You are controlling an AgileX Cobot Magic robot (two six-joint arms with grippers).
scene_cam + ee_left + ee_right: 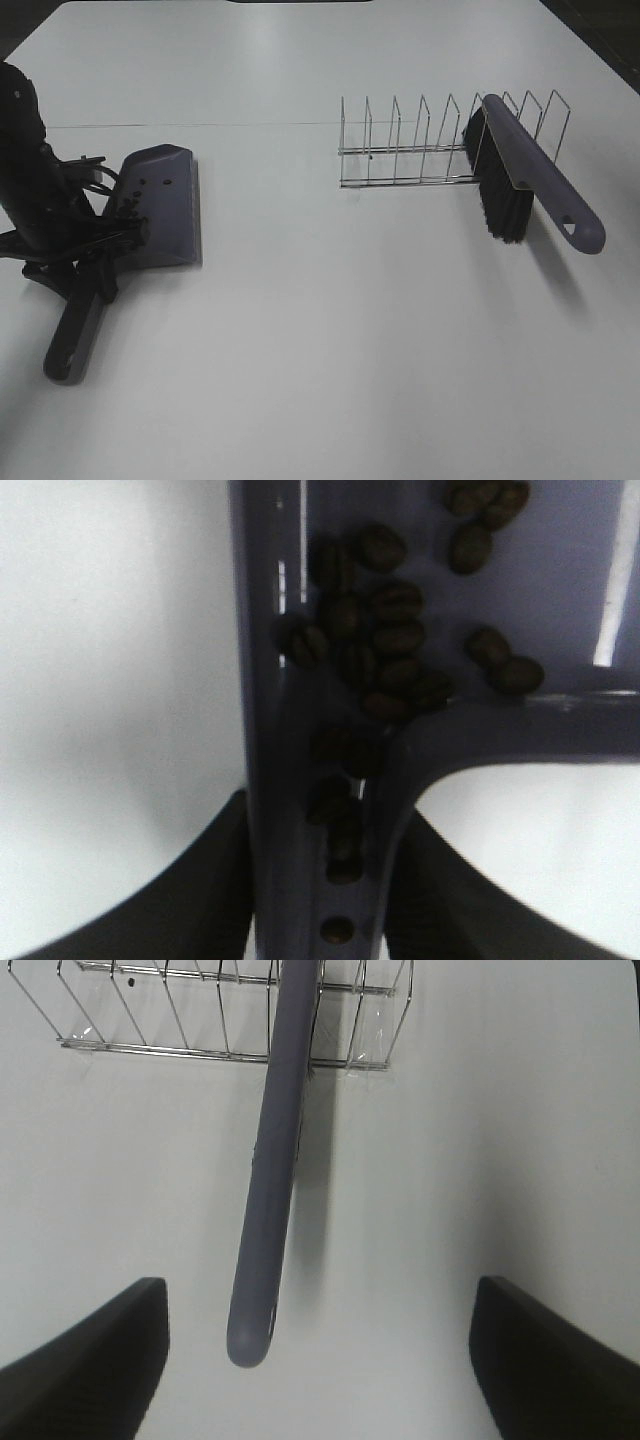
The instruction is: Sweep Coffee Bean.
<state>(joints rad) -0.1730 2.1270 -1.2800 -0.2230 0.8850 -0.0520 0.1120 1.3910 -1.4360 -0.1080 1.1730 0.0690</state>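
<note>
Exterior high view: a white table (330, 340) carries a purple dustpan (165, 205) on the left and a wire rack (440, 140) on the right. The left gripper (95, 255) clamps the dustpan handle (75, 335) just behind the pan, its fingers pressed against the handle's two sides. A purple brush (530, 170) rests tilted in the rack near its right end, black bristles (503, 200) hanging down on the near side and the handle end jutting toward the camera, clear of the table.

Left wrist view: the coffee beans (385, 645) lie inside the dustpan (560, 570), bunched where pan meets handle, with several strung down the handle's channel (340, 830). Dark fingers (190, 890) flank the handle on both sides, touching it.

Right wrist view: the right gripper (320, 1360) stands spread wide and holds nothing; its two fingers (85, 1360) show at the frame corners. The brush handle (270, 1190) reaches from the rack (200, 1020) toward the gap between them, touching neither.
</note>
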